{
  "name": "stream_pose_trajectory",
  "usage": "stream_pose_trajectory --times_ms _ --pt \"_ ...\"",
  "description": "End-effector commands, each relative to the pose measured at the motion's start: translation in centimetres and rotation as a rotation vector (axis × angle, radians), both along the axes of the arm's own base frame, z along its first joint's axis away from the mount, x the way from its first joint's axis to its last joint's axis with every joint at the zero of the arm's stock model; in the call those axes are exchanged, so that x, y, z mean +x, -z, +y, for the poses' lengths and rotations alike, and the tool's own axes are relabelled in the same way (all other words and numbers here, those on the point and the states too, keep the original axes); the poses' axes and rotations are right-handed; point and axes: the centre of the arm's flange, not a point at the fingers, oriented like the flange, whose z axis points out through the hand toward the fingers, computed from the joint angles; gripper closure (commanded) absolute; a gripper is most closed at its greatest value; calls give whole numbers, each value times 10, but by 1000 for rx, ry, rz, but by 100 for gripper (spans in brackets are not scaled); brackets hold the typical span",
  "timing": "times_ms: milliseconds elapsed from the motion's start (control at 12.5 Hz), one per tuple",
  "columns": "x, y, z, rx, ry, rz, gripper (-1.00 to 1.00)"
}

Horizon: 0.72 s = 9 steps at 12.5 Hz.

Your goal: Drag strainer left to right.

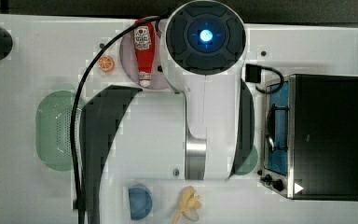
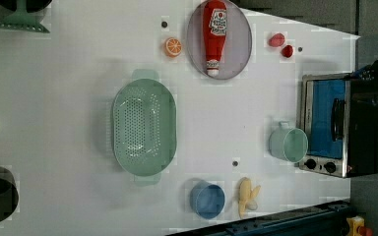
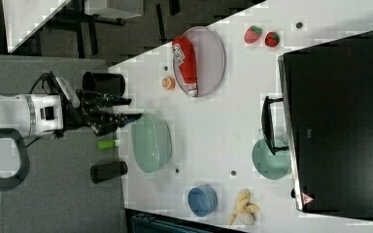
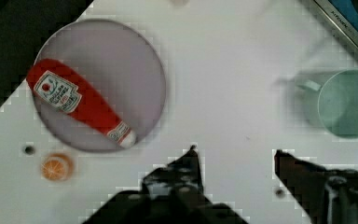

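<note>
The strainer [image 2: 144, 127] is a pale mint-green oval colander with a dotted bottom, lying on the white table toward the left view's left. It also lies at the top view's left as the strainer [image 1: 56, 130], partly behind the arm's dark cable, and in the right view as the strainer [image 3: 150, 141]. My gripper [image 3: 126, 110] hangs high over the table, level with the strainer's end in the right view. In the wrist view the gripper [image 4: 235, 156] is open, its two dark fingertips [image 4: 193, 154] apart over bare table, holding nothing.
A grey plate [image 2: 241, 44] carries a ketchup bottle [image 2: 213, 34], with an orange slice [image 2: 173, 46] beside it. A mint mug [image 2: 289, 143] stands against the toaster oven [image 2: 339, 125]. A blue bowl [image 2: 207, 199] and a banana [image 2: 247, 196] lie near the table edge, and two strawberries [image 2: 281, 45] lie at the far side.
</note>
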Motion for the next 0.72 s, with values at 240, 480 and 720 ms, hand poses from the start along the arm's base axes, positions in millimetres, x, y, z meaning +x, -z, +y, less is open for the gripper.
stream_pose_trajectory --times_ms 240,480,720 --pt "-162 -99 -25 13 147 -43 -100" --pt "-155 -92 21 64 70 -29 -100" --pt "-144 -68 99 41 31 5 -100"
